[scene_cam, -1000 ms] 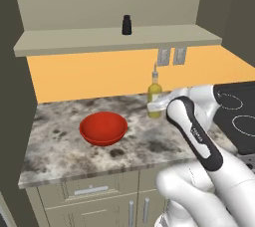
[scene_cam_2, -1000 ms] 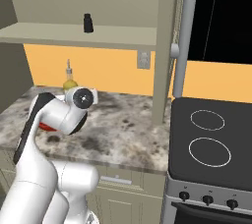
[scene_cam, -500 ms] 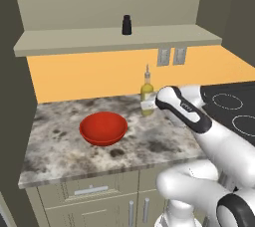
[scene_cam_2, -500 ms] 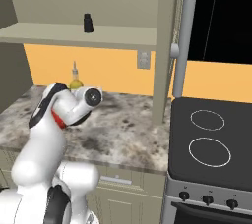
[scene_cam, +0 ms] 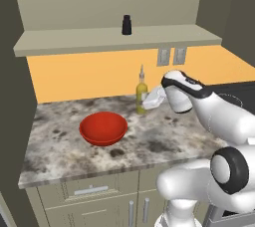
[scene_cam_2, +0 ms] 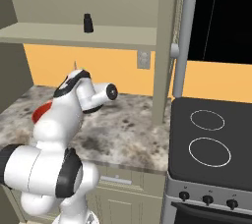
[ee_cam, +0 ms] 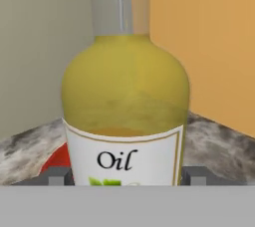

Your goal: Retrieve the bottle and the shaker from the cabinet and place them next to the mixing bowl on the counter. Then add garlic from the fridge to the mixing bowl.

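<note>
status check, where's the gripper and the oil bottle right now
Gripper around slim yellow oil bottle, a finger on each side, bottle upright above speckled counter. Glossy red bowl beside it. Small black shaker on cabinet shelf.

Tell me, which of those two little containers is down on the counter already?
Neither yet. The tall yellow oil bottle is held upright above the speckled counter beside the red bowl, with the gripper around it. The short black shaker is on the shelf above.
</note>
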Controlling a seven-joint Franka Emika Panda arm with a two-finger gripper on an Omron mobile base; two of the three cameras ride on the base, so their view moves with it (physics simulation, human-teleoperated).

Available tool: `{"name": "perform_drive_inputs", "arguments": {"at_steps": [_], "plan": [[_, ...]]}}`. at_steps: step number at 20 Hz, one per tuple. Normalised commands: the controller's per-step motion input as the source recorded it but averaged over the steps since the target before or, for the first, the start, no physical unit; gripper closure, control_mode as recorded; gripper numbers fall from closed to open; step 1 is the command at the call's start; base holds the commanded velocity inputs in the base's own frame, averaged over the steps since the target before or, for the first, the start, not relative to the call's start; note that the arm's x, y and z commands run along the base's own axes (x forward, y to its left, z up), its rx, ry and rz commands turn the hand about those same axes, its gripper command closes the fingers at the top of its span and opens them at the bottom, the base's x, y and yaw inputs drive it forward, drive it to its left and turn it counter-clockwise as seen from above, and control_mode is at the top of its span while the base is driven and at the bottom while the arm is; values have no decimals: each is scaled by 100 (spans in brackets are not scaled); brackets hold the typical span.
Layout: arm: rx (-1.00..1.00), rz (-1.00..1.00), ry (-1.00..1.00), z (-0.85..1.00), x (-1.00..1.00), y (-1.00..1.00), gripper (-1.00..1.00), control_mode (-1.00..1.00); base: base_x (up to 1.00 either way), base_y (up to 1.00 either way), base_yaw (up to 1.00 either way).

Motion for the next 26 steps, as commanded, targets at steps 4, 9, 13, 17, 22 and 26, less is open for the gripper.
{"name": "perform_drive_inputs", "arguments": {"at_steps": [4, 9, 13, 17, 22, 26], "plan": [[0, 32, -2, -16, 0, 0, 100, -100, 0, 0, 0], [0, 20, -1, -5, 0, 0, 100, -100, 0, 0, 0], [0, 10, 0, -16, 0, 13, 100, -100, 0, 0, 0], [0, 6, 0, -26, 0, 11, 100, -100, 0, 0, 0], [0, 6, 1, -36, 0, 15, 100, -100, 0, 0, 0], [0, 3, 0, -45, 0, 7, 100, -100, 0, 0, 0]]}}
